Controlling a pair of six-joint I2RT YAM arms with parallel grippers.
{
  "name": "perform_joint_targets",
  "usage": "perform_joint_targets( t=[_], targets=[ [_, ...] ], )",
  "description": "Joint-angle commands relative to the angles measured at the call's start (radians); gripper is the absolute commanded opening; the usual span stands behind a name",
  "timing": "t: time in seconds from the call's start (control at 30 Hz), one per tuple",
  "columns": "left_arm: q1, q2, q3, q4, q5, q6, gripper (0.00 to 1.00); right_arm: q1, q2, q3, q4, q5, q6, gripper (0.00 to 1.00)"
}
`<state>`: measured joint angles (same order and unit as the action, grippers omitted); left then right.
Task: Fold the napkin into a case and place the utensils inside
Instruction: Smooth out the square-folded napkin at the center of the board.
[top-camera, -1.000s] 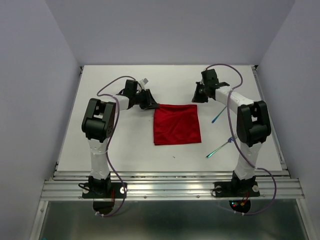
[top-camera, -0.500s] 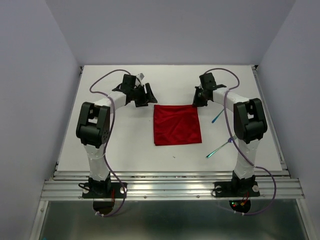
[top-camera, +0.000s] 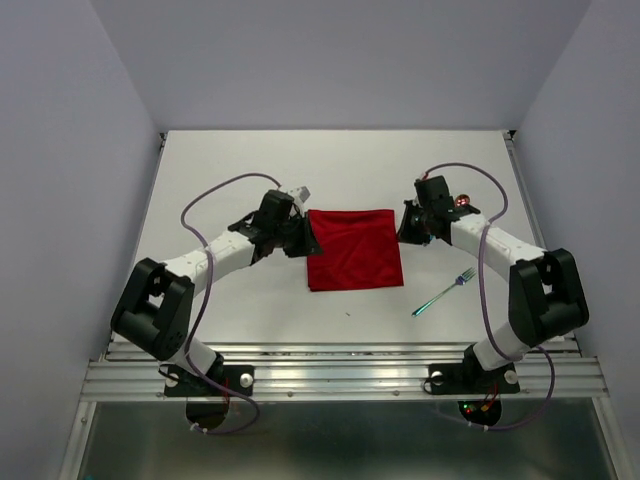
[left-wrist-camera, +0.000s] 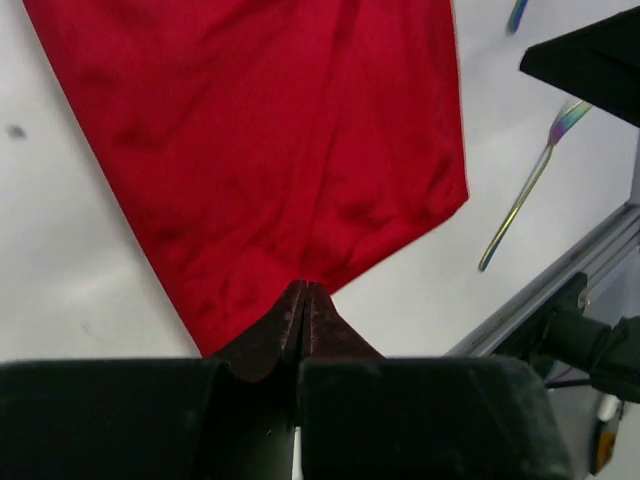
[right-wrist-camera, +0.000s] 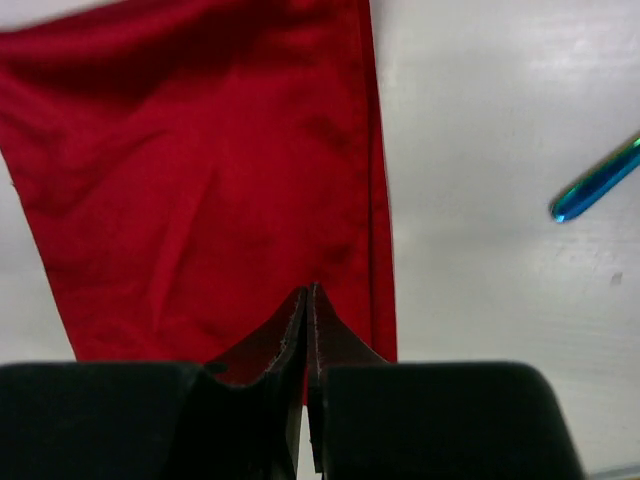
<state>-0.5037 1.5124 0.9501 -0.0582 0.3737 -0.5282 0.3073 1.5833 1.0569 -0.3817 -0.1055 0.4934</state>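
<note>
Risk: thin napkin (top-camera: 355, 250) slipping out of a later shallow pinch. Claws later lifting napkin unevenly would be dragging cloth askew and skewing fold. Right arm swinging out could be knocking fork (top-camera: 442, 293), lying just outboard of right claw (right-wrist-camera: 307, 305).
Left claw (left-wrist-camera: 303, 300): clenched, tips empty above napkin's left side.
Right claw: clenched, empty above right edge.
Napkin lying flat on desk (top-camera: 260, 290), beneath both claws.
</note>
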Motion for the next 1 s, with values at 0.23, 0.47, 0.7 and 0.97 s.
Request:
perform_joint_targets(
  t=[0.23,0.47,0.7,0.97],
  targets=[
    [-0.05,-0.048,-0.186,0.087,-0.027,-0.07,0.0,0.068,-0.163,-0.183,-0.009,-0.002,0.091,0.08],
    [-0.059,0.026,-0.201,0.118,-0.039,-0.075,0.0,0.078,-0.126,-0.199,0.0,0.003,0.085,0.08],
    [-0.064,0.083,-0.225,0.144,-0.039,-0.073,0.0,0.078,-0.079,-0.254,0.041,0.018,0.083,0.08],
    [-0.064,-0.046,-0.183,0.08,-0.05,-0.055,0.0,0.078,-0.08,-0.287,0.049,0.033,0.091,0.08]
  ],
)
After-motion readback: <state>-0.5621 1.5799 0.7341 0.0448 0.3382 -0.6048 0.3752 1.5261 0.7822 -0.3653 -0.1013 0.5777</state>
